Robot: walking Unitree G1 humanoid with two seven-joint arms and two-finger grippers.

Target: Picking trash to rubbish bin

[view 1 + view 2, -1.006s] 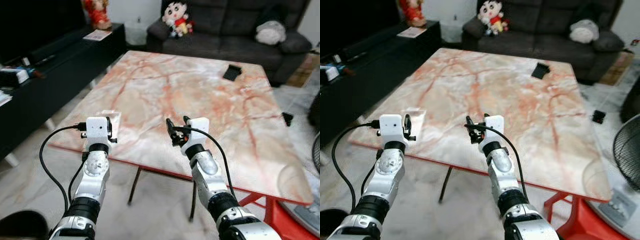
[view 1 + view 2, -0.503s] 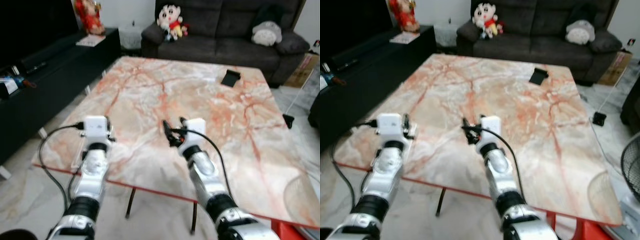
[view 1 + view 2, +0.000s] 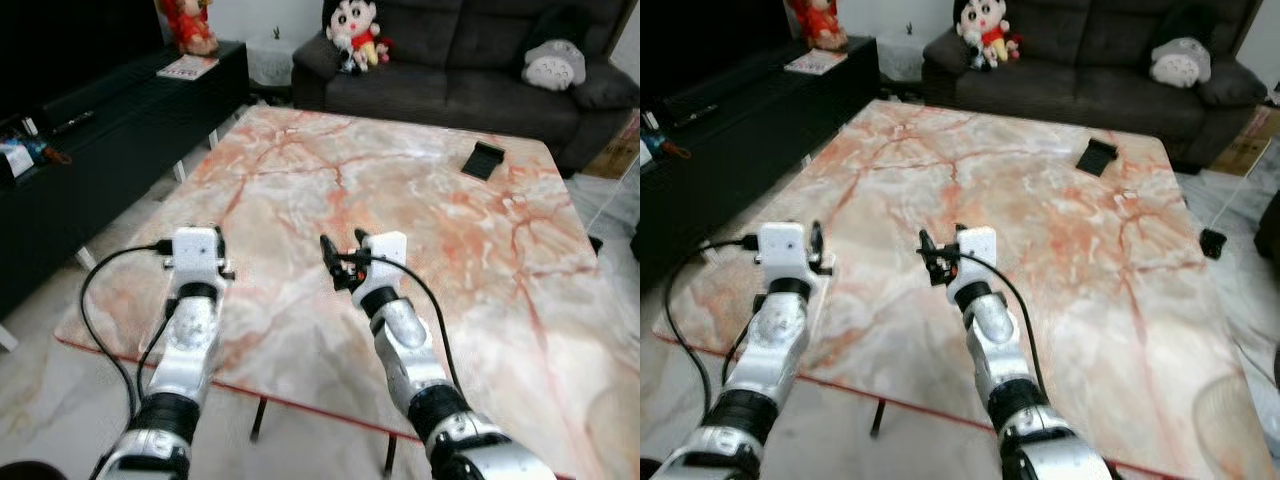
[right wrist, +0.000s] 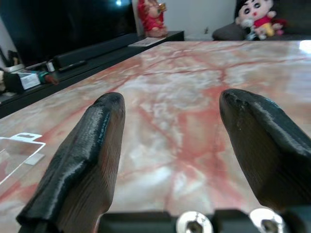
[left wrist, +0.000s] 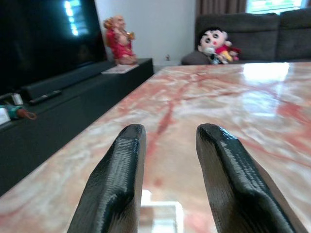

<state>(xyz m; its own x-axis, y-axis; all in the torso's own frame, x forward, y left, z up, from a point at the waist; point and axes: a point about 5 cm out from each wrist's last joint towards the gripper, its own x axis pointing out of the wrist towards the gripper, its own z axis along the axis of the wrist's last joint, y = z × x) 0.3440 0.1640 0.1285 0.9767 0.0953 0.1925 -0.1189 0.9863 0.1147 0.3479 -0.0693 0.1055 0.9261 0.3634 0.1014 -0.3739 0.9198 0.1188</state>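
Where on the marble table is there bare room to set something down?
Nearly the whole table is bare: the wide middle between the right gripper and the black object at the far corner. A clear plastic piece lies by the left gripper.

The pink-and-red veined marble worktop [image 3: 420, 200] is smooth and glossy (window light glares off it). The left hand's black fingers [image 5: 119, 189] look matt, finely ribbed rubber; the dark grey sofa [image 3: 480, 60] looks soft cloth.

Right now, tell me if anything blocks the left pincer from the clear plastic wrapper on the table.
Nothing visible does. The clear plastic wrapper lies flat on the marble table just beneath the open left pincer, with bare tabletop between them.
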